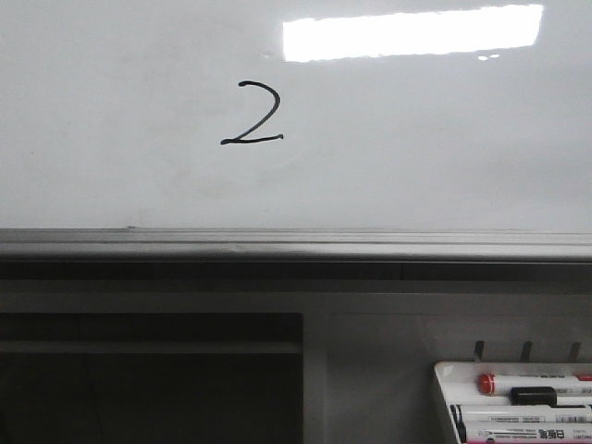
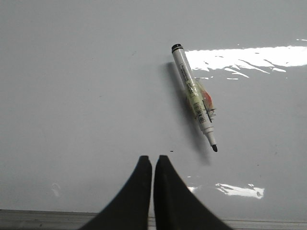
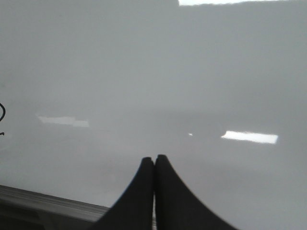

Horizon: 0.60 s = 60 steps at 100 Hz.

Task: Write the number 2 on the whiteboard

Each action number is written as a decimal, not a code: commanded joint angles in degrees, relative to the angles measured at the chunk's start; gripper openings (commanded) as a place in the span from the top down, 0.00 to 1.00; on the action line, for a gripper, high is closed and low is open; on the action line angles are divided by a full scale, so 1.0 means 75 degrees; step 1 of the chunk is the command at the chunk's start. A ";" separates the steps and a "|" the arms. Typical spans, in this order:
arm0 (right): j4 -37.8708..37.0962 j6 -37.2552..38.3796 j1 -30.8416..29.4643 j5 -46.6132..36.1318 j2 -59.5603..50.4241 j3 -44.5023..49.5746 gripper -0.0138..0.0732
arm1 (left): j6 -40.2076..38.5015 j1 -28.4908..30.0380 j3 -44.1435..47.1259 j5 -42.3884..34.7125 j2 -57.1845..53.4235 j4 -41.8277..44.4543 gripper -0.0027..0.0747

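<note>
Whiteboard (image 1: 416,166) already shows number 2 (image 1: 252,115); my left gripper (image 2: 152,163) and right gripper (image 3: 154,163) closed, empty; marker (image 2: 194,96) lies loose.

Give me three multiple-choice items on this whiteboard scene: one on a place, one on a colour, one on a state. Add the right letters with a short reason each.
1. Where does the number 2 sit on the whiteboard in the front view?
A. Left of the bright light reflection and lower than it
B. Right of the reflection
C. On the grey rail

2. What colour is the cap of the topmost marker in the marker tray?
A. Green
B. Red
C. Blue

3. How does the left gripper stand?
A. Shut on the uncapped marker
B. Wide open
C. Shut, holding nothing

Answers: 1 A, the digit lies below and left of the reflection. 2 B, a red cap shows at its left end. 3 C, the fingers meet while the uncapped marker lies apart from them against the board.
</note>
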 commanded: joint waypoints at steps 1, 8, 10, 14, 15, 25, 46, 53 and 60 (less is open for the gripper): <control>0.0021 -0.0056 -0.0064 -0.0612 0.0032 -0.0195 0.93 | -0.0046 0.0013 0.0090 -0.0569 -0.0194 -0.0067 0.99; 0.0021 -0.0056 -0.0158 -0.0612 -0.0204 -0.0111 0.93 | -0.0046 0.0013 0.0090 -0.0569 -0.0194 -0.0067 0.99; 0.0021 -0.0056 -0.0227 -0.0612 -0.0294 -0.0084 0.93 | -0.0046 0.0013 0.0090 -0.0569 -0.0194 -0.0067 0.99; 0.0021 -0.0056 -0.0374 -0.0612 -0.0507 0.0017 0.93 | -0.0046 0.0013 0.0090 -0.0569 -0.0194 -0.0067 0.99; 0.0021 -0.0056 -0.0434 -0.0639 -0.0547 0.0062 0.93 | -0.0046 0.0013 0.0090 -0.0569 -0.0194 -0.0067 0.99; 0.0162 -0.0056 -0.0926 -0.0973 -0.1196 0.0525 0.93 | -0.0046 0.0013 0.0090 -0.0569 -0.0194 -0.0067 0.99; 0.0442 -0.0056 -0.1320 -0.1503 -0.2337 0.1746 0.93 | -0.0046 0.0013 0.0090 -0.0569 -0.0194 -0.0067 0.99; 0.0442 -0.0056 -0.1320 -0.1762 -0.2571 0.2135 0.93 | -0.0046 0.0013 0.0090 -0.0569 -0.0194 -0.0067 0.99; 0.0442 -0.0056 -0.1320 -0.2264 -0.2765 0.2604 0.93 | -0.0046 0.0013 0.0090 -0.0569 -0.0194 -0.0067 0.99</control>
